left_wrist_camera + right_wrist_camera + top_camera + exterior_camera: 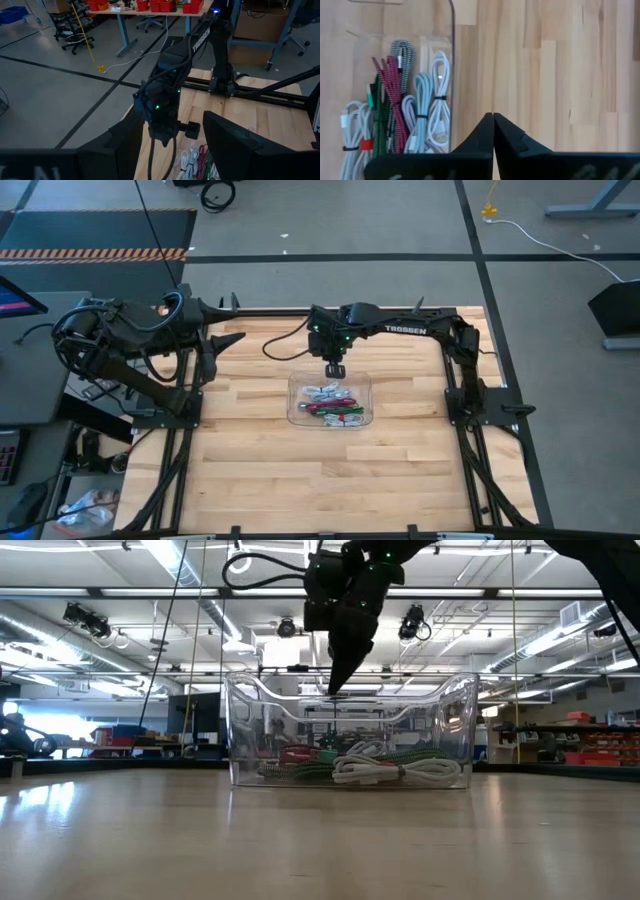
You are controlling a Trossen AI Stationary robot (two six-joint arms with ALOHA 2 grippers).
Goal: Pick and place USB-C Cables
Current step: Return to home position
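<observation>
The clear plastic tray (pixel 292 395) (pixel 250 730) sits on the middle of the table. Several coiled USB-C cables (pixel 332 406) (pixel 370 765) (pixel 400 110) (pixel 195 160), white, green, dark red and grey-blue, lie side by side on its floor. My right gripper (pixel 335 369) (pixel 333 690) (pixel 493 116) hangs above the tray's far rim, pointing down, shut and empty. In its wrist view the fingertips stand over bare wood just outside the tray wall (pixel 452 60). My left gripper (pixel 238 338) (pixel 172 125) waits open at the table's far left, facing the right arm.
Bare wooden table top (pixel 330 470) lies all around the tray, most of it on the near side. Black arm frames (pixel 180 415) (pixel 480 415) flank the table's left and right edges. The room behind holds benches and shelves.
</observation>
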